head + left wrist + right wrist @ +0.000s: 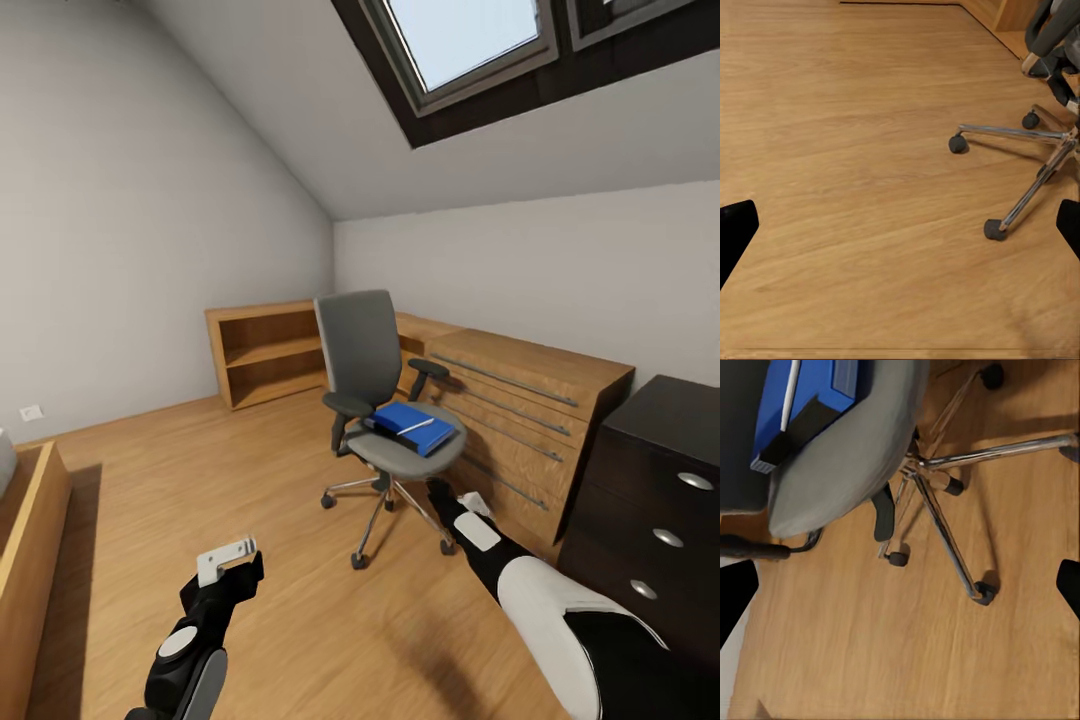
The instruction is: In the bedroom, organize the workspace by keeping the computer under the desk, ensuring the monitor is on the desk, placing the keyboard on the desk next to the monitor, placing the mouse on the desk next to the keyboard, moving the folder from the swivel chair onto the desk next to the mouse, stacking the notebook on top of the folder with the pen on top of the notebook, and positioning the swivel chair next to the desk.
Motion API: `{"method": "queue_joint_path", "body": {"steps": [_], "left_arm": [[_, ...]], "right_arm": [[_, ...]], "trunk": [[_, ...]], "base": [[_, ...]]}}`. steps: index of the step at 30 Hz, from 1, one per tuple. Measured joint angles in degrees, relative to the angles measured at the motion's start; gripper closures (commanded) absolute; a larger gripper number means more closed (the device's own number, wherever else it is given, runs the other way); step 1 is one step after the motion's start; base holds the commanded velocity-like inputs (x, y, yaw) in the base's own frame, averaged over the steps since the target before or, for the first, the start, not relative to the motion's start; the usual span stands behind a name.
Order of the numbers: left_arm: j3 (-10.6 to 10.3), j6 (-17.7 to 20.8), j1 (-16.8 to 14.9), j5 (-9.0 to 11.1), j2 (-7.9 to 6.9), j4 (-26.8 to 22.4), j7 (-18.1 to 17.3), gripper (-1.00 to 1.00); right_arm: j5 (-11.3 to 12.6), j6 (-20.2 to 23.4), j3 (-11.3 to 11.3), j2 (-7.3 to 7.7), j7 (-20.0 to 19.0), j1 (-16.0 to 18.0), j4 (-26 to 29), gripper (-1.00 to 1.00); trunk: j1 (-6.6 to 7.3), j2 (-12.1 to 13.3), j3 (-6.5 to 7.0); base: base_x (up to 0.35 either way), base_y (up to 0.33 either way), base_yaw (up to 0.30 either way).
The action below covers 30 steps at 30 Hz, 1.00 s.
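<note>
Nearest in the head view, the left gripper [228, 560] hangs low over the wood floor [250, 480]. Its wrist view has the dark fingertips [736, 229] at opposite edges of the frame with bare floor between, so the jaws stand wide apart and hold nothing. The right gripper [440, 492] reaches toward the chair [375, 400], just beside the front of the seat. Its wrist view also has the fingertips [735, 592] far apart with nothing between them, over the floor by the chrome base [945, 502].

The chair stands mid-floor, near the wooden cabinet [520, 420] with long bar handles. On its grey seat lies the blue folder [412, 424], toward the cabinet-side edge, with the white pen [415, 427] lying on top of it. A dark slab [802, 427] shows under the folder's corner in the right wrist view; I cannot tell what it is.

At the right, past the right arm, the desk's black drawers [650, 500] with round silver knobs stand against the cabinet's end. Farther back, a low open shelf [265, 352] sits in the corner under the sloped ceiling and skylight [470, 40].
</note>
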<state>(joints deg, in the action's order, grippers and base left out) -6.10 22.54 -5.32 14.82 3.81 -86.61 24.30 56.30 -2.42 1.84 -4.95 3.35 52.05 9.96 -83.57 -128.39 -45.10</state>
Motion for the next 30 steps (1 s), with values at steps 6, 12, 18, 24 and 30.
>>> {"method": "queue_joint_path", "body": {"steps": [6, 12, 18, 24, 30], "left_arm": [[-0.2, -0.6, 0.0, -0.3, -0.1, 14.6, -0.4, -1.0], [-0.2, -11.3, 0.0, -0.2, -0.2, 27.7, -0.3, -1.0], [0.2, -25.3, 0.0, -0.4, -0.89, 44.7, -0.3, -1.0], [0.0, -31.2, 0.0, -0.5, -1.0, 54.5, -0.4, -1.0], [0.0, -32.0, 0.0, -0.5, -1.02, 56.7, -0.6, -1.0]], "right_arm": [[-16.1, -15.5, 0.0, -2.91, 0.0, -6.6, -3.7, -1.0], [-34.6, -30.3, 0.0, -5.03, 0.0, -13.6, -10.0, -1.0], [-41.0, -36.6, 0.1, -5.03, 0.1, -22.3, -10.9, -1.0], [-41.1, -41.8, 0.1, -5.04, 0.3, -25.7, -11.1, -1.0], [-40.7, -42.3, 0.1, -5.03, 0.4, -26.0, -11.1, -1.0]], "trunk": [[1.32, 2.4, 1.07], [2.64, 4.8, 2.15], [3.96, 7.2, 3.22], [5.27, 9.6, 4.31], [6.59, 12.0, 5.39]], "base": [[-0.001, 0.0, 0.0], [0.0, 0.0, 0.0], [0.0, 0.0, 0.0], [0.0, 0.0, -0.001], [0.0, 0.0, -0.172]]}}
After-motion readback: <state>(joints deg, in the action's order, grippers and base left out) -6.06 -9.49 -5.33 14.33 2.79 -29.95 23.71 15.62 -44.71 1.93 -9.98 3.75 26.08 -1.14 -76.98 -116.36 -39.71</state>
